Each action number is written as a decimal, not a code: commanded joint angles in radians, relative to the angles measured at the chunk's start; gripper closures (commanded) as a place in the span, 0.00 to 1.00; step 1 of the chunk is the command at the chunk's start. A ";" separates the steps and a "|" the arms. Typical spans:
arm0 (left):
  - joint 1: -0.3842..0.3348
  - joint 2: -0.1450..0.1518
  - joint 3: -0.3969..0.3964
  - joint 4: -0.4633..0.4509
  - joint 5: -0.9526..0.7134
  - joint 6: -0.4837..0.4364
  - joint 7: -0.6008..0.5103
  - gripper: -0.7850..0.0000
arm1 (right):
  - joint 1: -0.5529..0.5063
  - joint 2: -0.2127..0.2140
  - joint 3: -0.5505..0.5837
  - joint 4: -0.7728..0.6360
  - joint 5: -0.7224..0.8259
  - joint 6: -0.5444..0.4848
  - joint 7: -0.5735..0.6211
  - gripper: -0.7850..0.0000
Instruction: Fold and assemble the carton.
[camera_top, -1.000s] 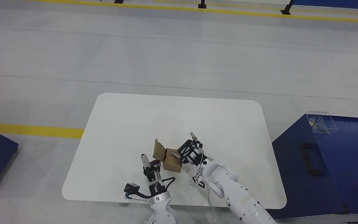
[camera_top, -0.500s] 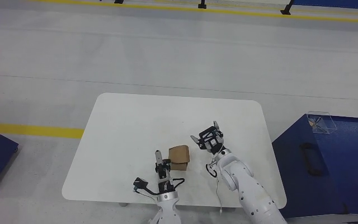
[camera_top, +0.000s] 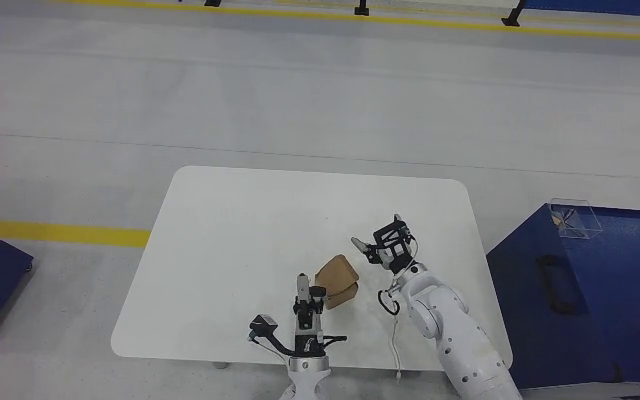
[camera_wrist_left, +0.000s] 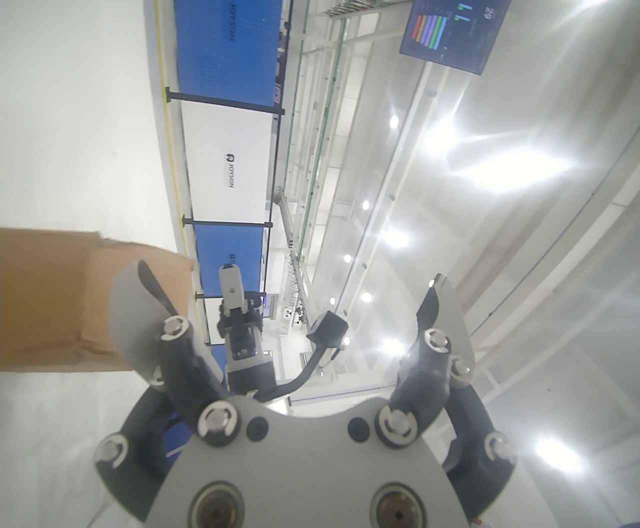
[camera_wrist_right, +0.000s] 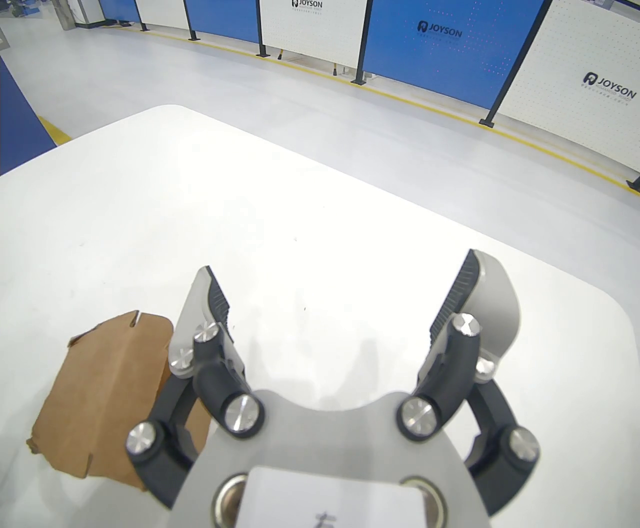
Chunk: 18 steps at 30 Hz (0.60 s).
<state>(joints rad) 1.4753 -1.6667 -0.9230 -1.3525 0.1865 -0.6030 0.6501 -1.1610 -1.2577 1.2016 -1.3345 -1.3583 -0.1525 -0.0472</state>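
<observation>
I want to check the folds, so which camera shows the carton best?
The right wrist view: the carton lies close, creases and slot plain, one edge behind the fingers. The top view shows it whole but small; the left wrist view, one side cut off.

1. A white table (camera_top: 250, 210) lies under the right pincer (camera_top: 376, 230) and stretches well ahead of it.
2. A blue cabinet (camera_top: 590, 330) stands off to the pincer's right, with a clear tray (camera_top: 572, 216) on top.
3. A yellow floor line (camera_top: 70, 233) runs far to its left.
4. Blue and white panels (camera_wrist_right: 430, 55) stand far ahead of it.
</observation>
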 joint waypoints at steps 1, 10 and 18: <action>-0.002 0.000 0.001 0.004 -0.020 0.001 0.000 0.00 | 0.000 0.000 0.000 0.000 0.000 0.000 0.000 0.00; -0.017 0.021 -0.075 -0.150 -0.073 0.482 -0.291 0.00 | -0.036 0.004 0.016 -0.043 -0.040 0.025 0.041 0.00; 0.041 0.053 -0.153 -0.348 -0.037 0.719 -0.521 0.00 | -0.039 -0.002 0.017 -0.058 0.037 0.019 0.138 0.00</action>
<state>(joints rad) 1.5178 -1.6130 -1.0778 -1.7114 0.1496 0.1192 0.1218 -1.2005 -1.2595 1.2188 -1.3919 -1.3190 -0.1348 0.0973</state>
